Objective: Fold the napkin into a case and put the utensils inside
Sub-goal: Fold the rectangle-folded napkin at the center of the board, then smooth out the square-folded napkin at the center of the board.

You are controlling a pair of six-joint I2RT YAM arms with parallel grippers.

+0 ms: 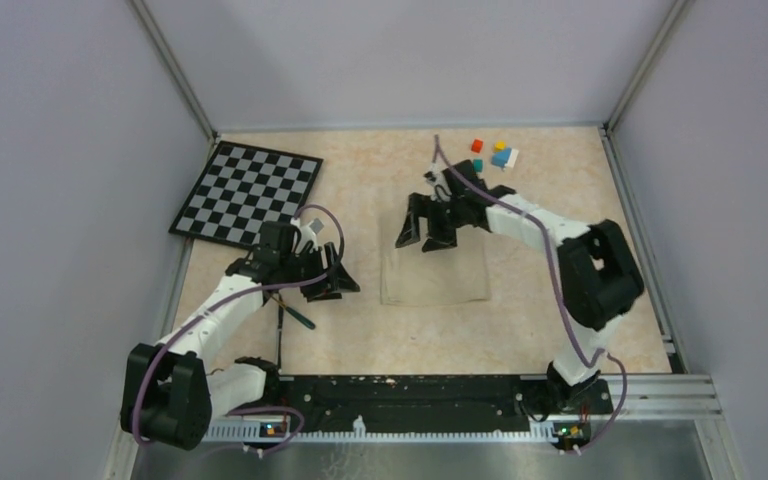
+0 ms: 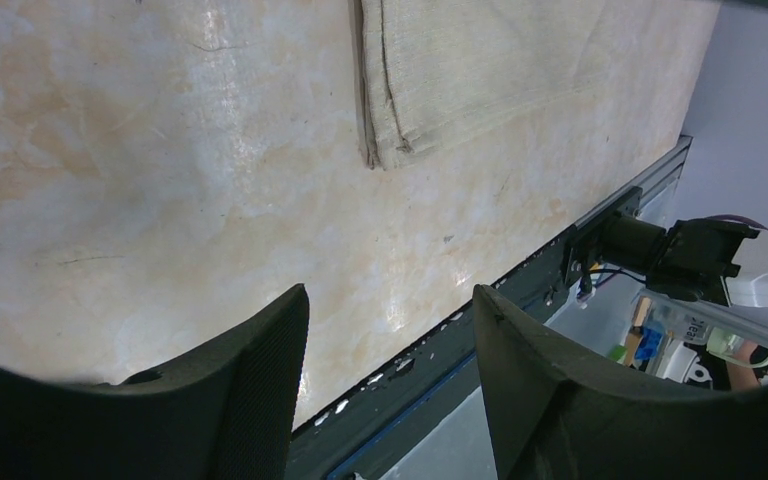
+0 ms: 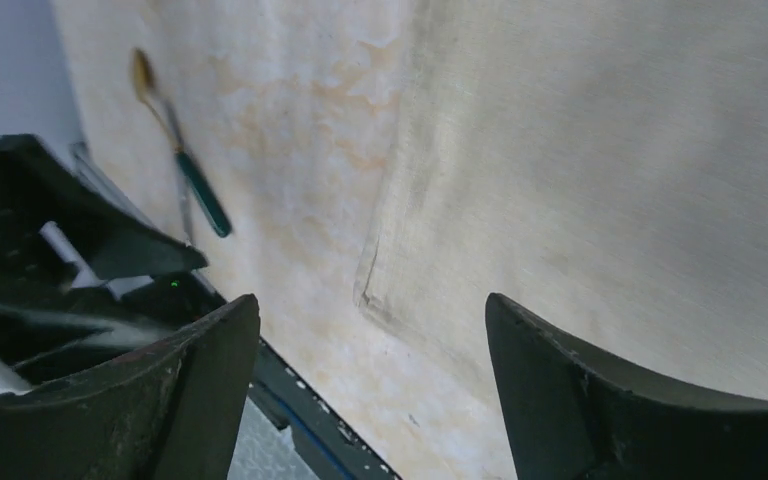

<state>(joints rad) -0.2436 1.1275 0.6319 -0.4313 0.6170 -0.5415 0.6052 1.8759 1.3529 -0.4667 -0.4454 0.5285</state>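
Mottled peach table (image 1: 360, 335), grey walls (image 1: 410, 60), napkin (image 1: 438, 275) lay flat, long axis left-right, left gripper (image 2: 390, 300) and right gripper (image 3: 372, 300) jaws stood apart, empty

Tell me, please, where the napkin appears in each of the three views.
Top external: the napkin lies mid-table, by the right end effector.
Left wrist: napkin at the top, centre to right, one corner pointing down.
Right wrist: napkin fills the right half.
Shared landmark: the black rail along the table's near edge, also in the left wrist and right wrist views.
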